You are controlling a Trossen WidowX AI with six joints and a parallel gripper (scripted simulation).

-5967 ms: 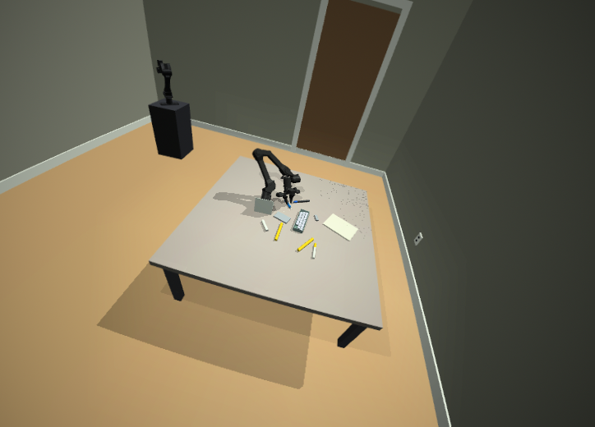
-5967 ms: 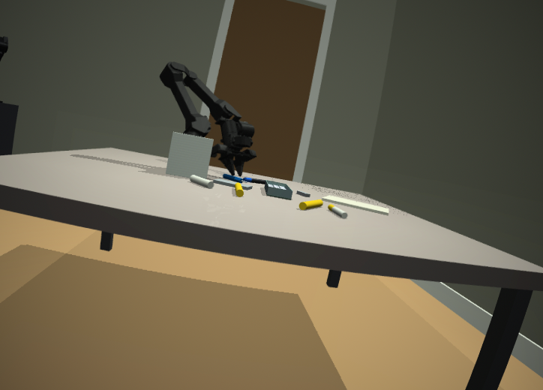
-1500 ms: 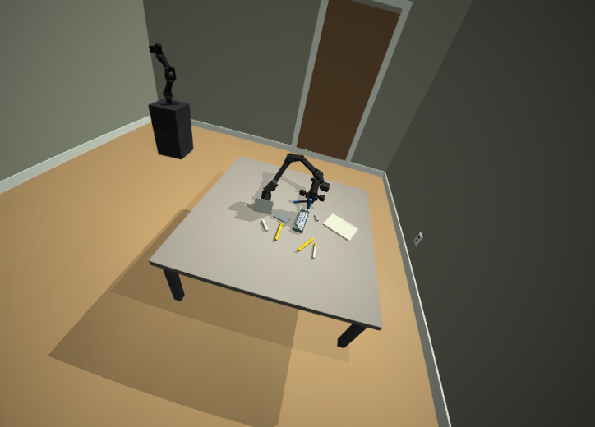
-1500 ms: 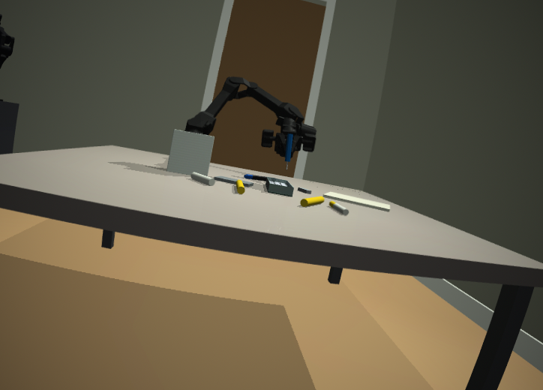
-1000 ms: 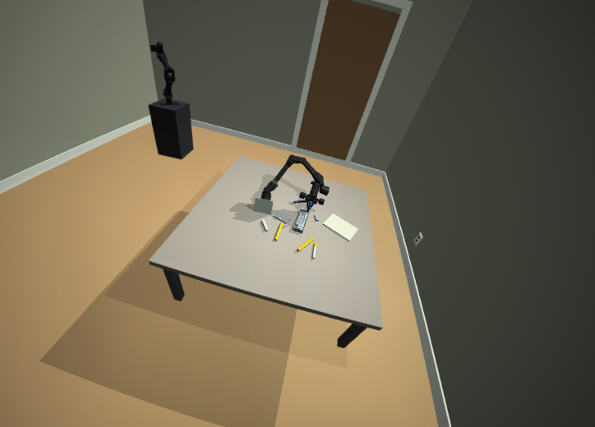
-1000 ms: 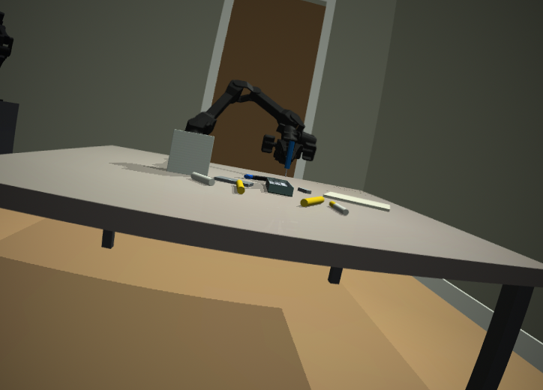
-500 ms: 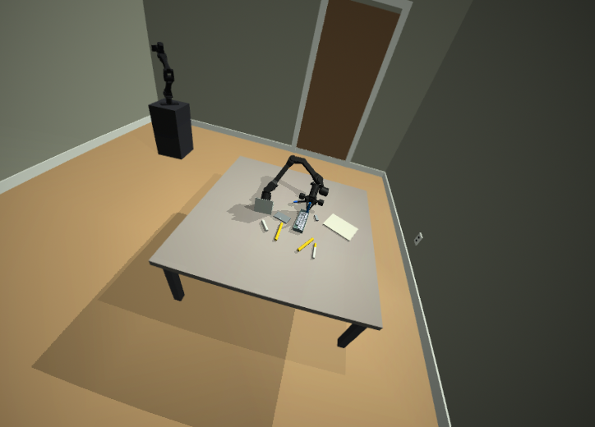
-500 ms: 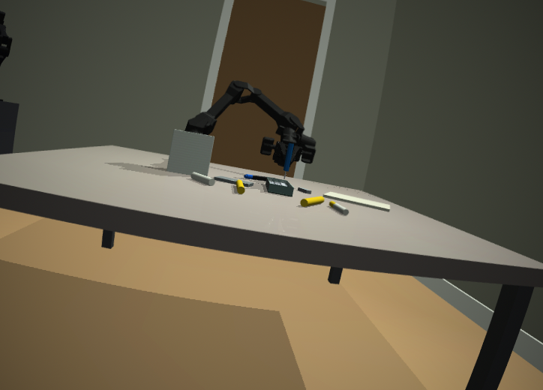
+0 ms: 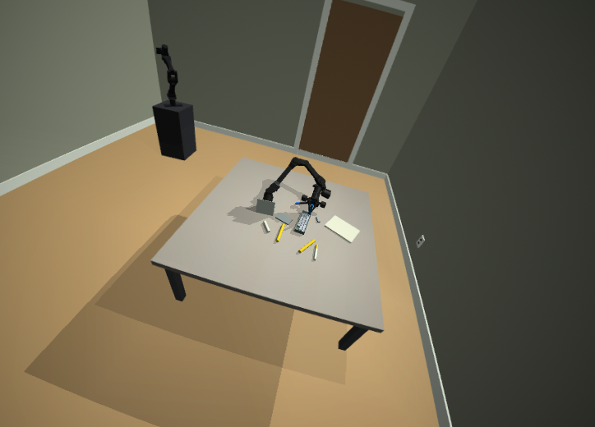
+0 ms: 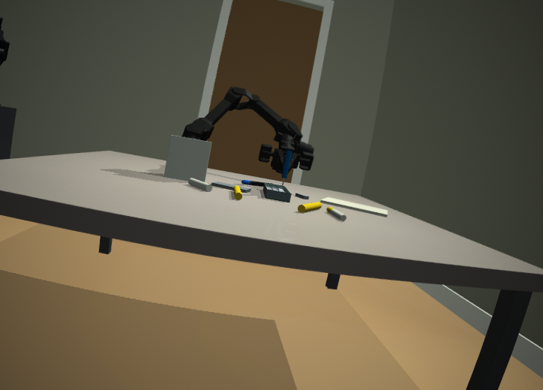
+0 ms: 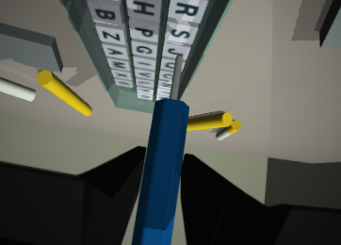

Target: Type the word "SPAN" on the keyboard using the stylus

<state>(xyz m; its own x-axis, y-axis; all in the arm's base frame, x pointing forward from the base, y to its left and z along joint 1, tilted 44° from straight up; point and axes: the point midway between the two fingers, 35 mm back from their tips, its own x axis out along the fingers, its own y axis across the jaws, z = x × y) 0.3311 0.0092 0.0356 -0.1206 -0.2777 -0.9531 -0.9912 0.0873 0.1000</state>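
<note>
The blue stylus [image 9: 311,208] [image 10: 286,163] [image 11: 166,172] with a thin grey metal tip points down. My gripper [image 11: 164,158] is shut on its blue body, one black finger on each side. The dark green keyboard [image 9: 302,222] [image 10: 277,195] [image 11: 136,102] with white keys lies below the tip. In the wrist view the metal tip [image 11: 176,73] ends at the lower edge of the J key [image 11: 174,49], in the same row as R and S. I cannot tell whether it touches the key. Its shaft hides part of the keys beyond J.
A grey slab [image 9: 283,218] [image 11: 25,47], a yellow cylinder [image 9: 280,232] [image 11: 66,93] and a white one [image 9: 265,226] lie left of the keyboard. A cream pad [image 9: 342,228] [image 10: 353,205] lies right. A blue-and-black pen [image 10: 246,181] lies behind. A panel [image 9: 265,207] [image 10: 187,158] stands near the arm's base.
</note>
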